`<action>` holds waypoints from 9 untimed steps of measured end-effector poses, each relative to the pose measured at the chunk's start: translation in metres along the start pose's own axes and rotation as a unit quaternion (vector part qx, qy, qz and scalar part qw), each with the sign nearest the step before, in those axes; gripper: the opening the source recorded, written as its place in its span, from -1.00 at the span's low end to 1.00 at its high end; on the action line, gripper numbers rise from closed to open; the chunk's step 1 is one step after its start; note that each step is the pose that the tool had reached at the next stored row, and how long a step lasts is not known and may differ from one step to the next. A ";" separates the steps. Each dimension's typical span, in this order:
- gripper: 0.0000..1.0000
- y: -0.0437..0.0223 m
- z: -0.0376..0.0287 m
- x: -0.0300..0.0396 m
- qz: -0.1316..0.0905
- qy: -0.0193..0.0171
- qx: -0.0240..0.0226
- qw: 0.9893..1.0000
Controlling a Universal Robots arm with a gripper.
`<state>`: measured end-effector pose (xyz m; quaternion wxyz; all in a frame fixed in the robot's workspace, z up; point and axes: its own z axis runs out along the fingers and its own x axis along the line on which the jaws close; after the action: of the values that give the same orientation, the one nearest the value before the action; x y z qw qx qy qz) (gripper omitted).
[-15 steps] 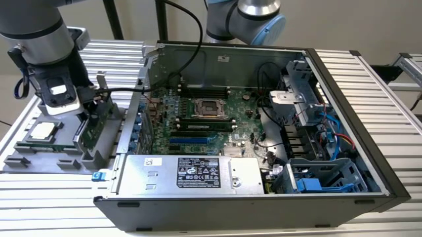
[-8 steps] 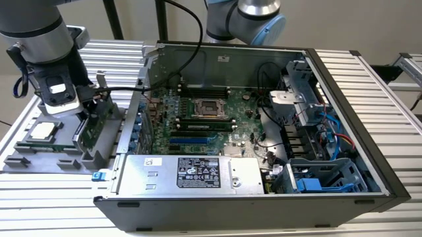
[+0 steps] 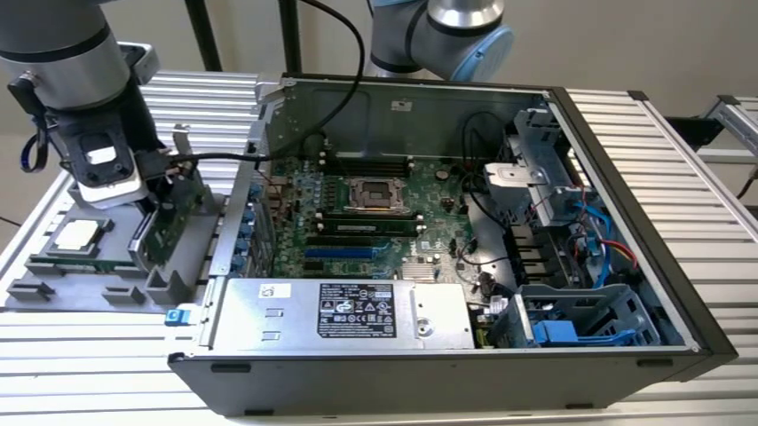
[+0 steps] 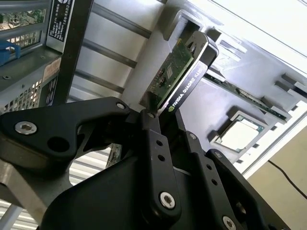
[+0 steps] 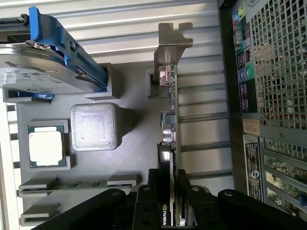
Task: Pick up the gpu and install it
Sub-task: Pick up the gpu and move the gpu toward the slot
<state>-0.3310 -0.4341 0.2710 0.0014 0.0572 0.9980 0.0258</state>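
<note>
The gpu (image 3: 163, 224) stands on edge in a slot of the grey parts tray (image 3: 71, 288), at the exterior view's left, outside the computer case. It is a green card with a black cooler (image 4: 192, 67) on one face and a silver end bracket (image 5: 171, 45). My gripper (image 3: 133, 191) has come down over it. In both wrist views the black fingers (image 5: 153, 191) sit on either side of the gpu (image 5: 168, 124) and press against its faces. The gripper (image 4: 153, 115) is shut on the card's middle, and the card still rests in the tray.
The open computer case (image 3: 616, 222) lies to the exterior view's right, with its motherboard (image 3: 367, 222) and power supply (image 3: 343, 311) exposed. In the tray are a hard drive with blue rails (image 5: 43, 72), a processor (image 5: 45, 147) and a narrow memory stick (image 4: 244, 96).
</note>
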 end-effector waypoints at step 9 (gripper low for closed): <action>-1.00 0.0003 -0.0052 0.0000 0.000 0.000 0.000 1.000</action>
<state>-0.3310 -0.4341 0.2762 0.0014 0.0572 0.9980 0.0258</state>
